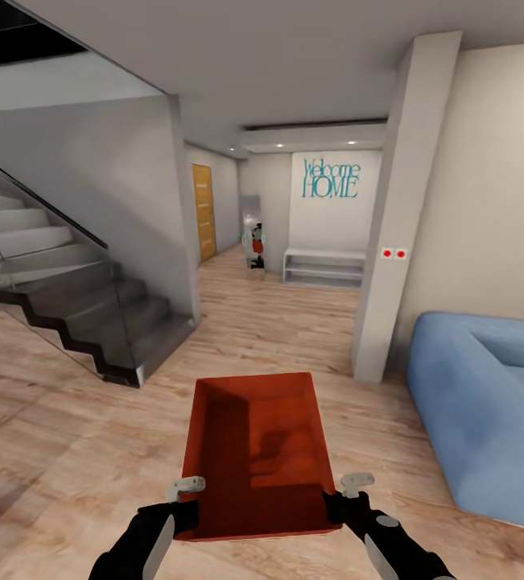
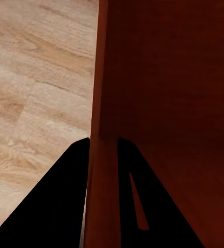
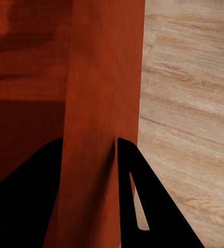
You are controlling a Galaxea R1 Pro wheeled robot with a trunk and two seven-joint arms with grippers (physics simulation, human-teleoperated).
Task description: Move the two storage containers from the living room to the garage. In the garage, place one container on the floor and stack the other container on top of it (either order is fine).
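I'm looking down along my left gripper and its two black fingers straddle the wall of the orange-red container. One finger sits on the outer face of that wall, the other on the inner face, both pressed against it, so the jaws are clamped on the wall. The wall's rim runs straight away from the fingertips as a brighter red strip. Inside the bin the surface is dark, deep in shadow, plain and bare. A narrow slot of red shows through the inner finger. Outside the wall, light wood plank flooring lies below, grain and a board joint clearly visible.
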